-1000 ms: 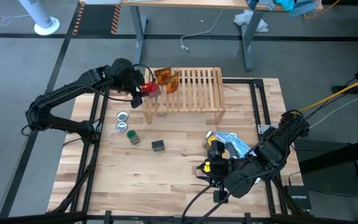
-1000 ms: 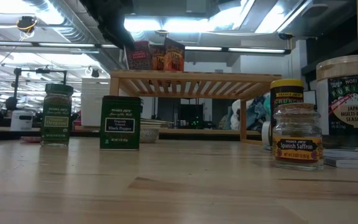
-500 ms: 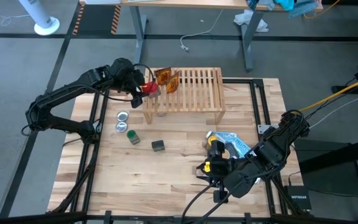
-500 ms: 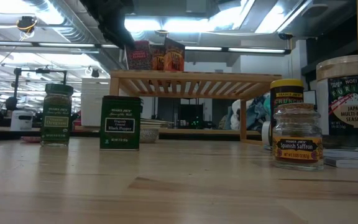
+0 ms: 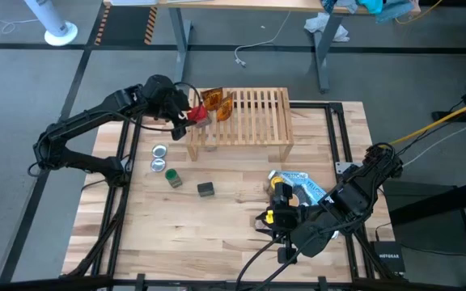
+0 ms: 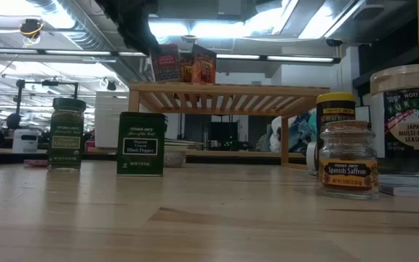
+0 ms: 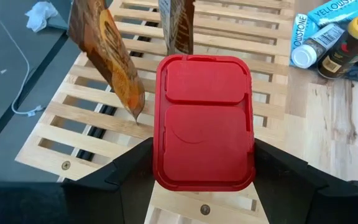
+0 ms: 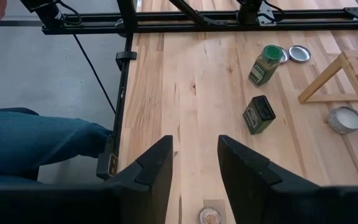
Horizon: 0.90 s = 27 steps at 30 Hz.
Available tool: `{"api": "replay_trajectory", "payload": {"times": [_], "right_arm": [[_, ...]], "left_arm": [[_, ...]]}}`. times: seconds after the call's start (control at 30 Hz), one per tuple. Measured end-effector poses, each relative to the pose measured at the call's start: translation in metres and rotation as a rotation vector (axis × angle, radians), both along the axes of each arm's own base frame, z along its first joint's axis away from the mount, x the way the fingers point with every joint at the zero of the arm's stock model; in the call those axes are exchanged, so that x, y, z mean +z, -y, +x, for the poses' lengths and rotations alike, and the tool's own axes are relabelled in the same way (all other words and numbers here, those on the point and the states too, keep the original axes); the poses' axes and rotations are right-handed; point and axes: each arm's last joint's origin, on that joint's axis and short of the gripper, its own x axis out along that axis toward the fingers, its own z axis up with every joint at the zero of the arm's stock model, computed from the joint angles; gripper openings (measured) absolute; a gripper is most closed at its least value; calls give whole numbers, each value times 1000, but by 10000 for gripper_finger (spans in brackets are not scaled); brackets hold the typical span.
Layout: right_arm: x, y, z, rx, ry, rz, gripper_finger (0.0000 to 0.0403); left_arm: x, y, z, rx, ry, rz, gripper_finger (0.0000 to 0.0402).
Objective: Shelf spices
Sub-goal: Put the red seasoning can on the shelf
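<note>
red-capped jar [image 7: 205,121] at the left end of the wooden slatted shelf [image 5: 249,121], seen cap-on between the two dark fingers [image 7: 126,171] of the left gripper [image 5: 188,114], one finger at each side of the cap; cannot tell whether pinched or just bracketed. base of the jar hidden by its own cap. two orange packets [image 5: 217,103] upright on the shelf slats just beyond the jar, one leaning [image 7: 107,53]. below the shelf, on the butcher-block table [image 5: 217,234]: green-capped jar [image 5: 173,179] and dark square black pepper tin [image 5: 206,189] near the shelf's front-left leg, two flat silver discs [image 5: 159,158] beside the green-capped jar, a white-lidded round container [image 8: 345,119] under the shelf's edge. farther from the shelf, toward the right arm: small saffron jar [image 6: 348,159], yellow-capped jar [image 5: 281,185], blue pouch [image 5: 304,187], tall furikake jar [image 6: 412,116]. right gripper [image 8: 194,165] well away from the shelf near the table's front edge, fingers parted with nothing between them. person's blue-trousered leg [image 8: 36,140] off the table's side.
</note>
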Motion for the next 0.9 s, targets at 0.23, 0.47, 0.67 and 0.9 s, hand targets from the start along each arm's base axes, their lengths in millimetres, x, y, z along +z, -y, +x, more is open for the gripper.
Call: {"api": "replay_trajectory", "payload": {"times": [0.23,0.47,0.67,0.9], "right_arm": [[0,0,0,0,0,0,134],[0,0,0,0,-1,-1,134],[0,0,0,0,0,0,134],[0,0,0,0,0,0,134]], "left_arm": [[0,0,0,13,6,-14,231],[0,0,0,18,8,-18,253],[0,0,1,17,13,-15,272],[1,-1,1,17,19,-11,272]]}}
